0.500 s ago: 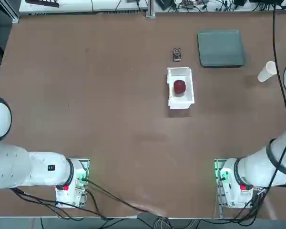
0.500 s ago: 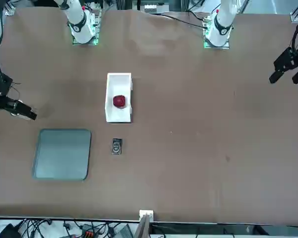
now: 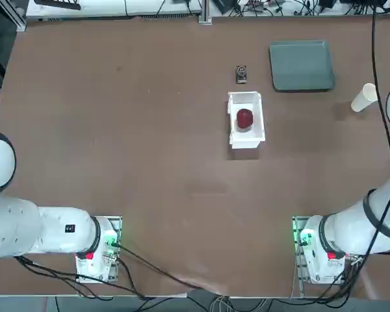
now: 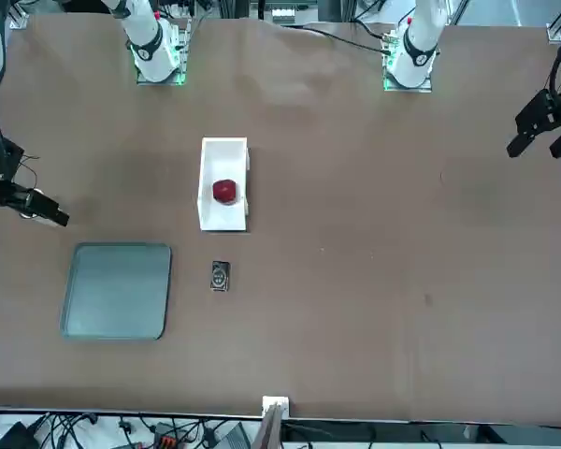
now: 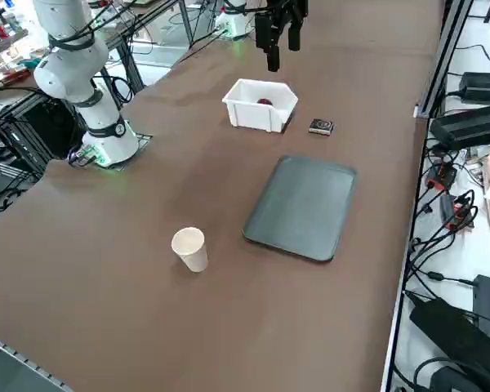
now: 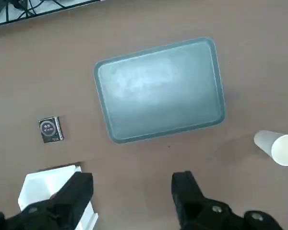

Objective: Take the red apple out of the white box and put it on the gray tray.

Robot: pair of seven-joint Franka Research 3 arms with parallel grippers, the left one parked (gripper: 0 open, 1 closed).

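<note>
Nothing on the table (image 3: 149, 162) moved since earlier, red apple (image 3: 245, 117) sat in white box (image 3: 246, 138), gray tray (image 3: 301, 65) empty, right tool (image 6: 132, 191) hovered high, fingers apart.

Only a sliver of the red apple (image 5: 264, 102) showing above the white box (image 5: 259, 106) wall from the right side. White box (image 6: 53, 191) partly covered by one finger of the right gripper (image 6: 132, 191) and cut off at the picture's edge on the wrist camera; small black item's (image 3: 241, 74) face too small to read.
</note>
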